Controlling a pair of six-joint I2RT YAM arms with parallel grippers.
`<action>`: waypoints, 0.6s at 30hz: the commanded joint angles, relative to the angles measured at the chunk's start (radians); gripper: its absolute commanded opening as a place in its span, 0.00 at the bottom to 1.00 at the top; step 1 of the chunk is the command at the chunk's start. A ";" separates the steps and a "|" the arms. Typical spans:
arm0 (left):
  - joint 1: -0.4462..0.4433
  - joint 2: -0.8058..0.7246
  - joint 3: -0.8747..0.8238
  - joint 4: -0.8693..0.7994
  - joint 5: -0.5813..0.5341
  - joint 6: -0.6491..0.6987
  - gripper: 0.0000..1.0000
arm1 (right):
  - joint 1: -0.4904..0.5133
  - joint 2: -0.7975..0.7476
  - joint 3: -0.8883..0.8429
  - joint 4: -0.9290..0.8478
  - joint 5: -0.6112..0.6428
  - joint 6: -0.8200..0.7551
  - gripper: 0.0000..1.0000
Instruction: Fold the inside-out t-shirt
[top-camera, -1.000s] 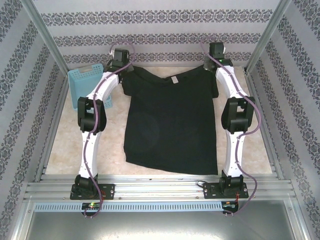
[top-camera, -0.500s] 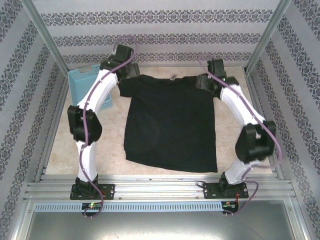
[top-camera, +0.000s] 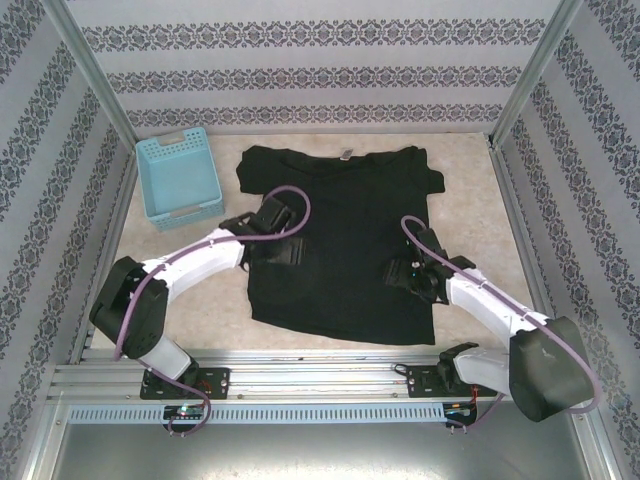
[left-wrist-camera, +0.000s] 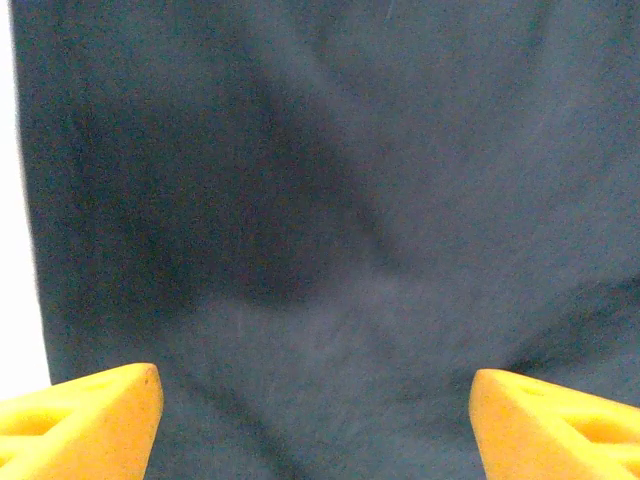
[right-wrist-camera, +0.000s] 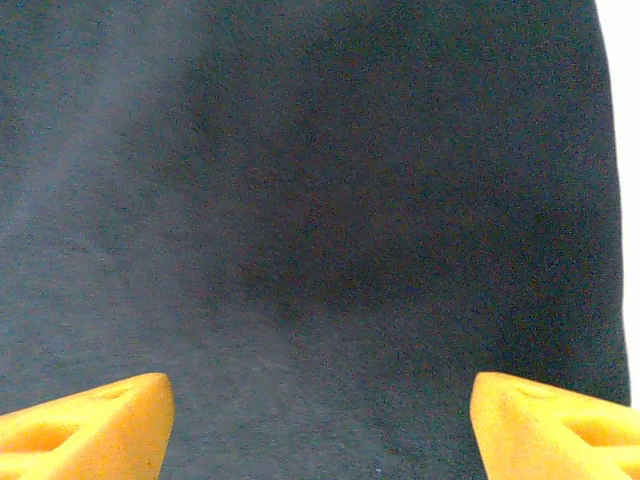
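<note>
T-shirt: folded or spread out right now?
Spread out. The t-shirt lies flat, full length, both sleeves out to the sides, no edge turned over.

Soft, even light fills the overhead view, casting only faint shadows on the table (top-camera: 470, 200). Both wrist views are blurry and grainy: the black t-shirt (left-wrist-camera: 350, 200) looks bluish, and the table beside it is blown out white.

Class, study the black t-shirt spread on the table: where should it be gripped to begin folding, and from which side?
Probably the near-left hem corner and near-right hem corner, approached low from the near edge. The t-shirt lies flat with its collar at the far side, so its middle gives nothing to pinch; the free corners do.
</note>
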 joint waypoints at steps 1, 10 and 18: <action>-0.013 0.020 -0.056 0.119 0.035 -0.058 0.80 | -0.023 0.061 0.006 0.118 -0.026 0.093 0.78; -0.013 0.200 -0.026 0.224 0.092 -0.127 0.79 | -0.169 0.423 0.270 0.142 -0.078 0.036 0.75; -0.134 0.067 0.046 0.075 -0.087 0.056 0.82 | -0.188 0.378 0.378 0.077 -0.063 -0.037 0.75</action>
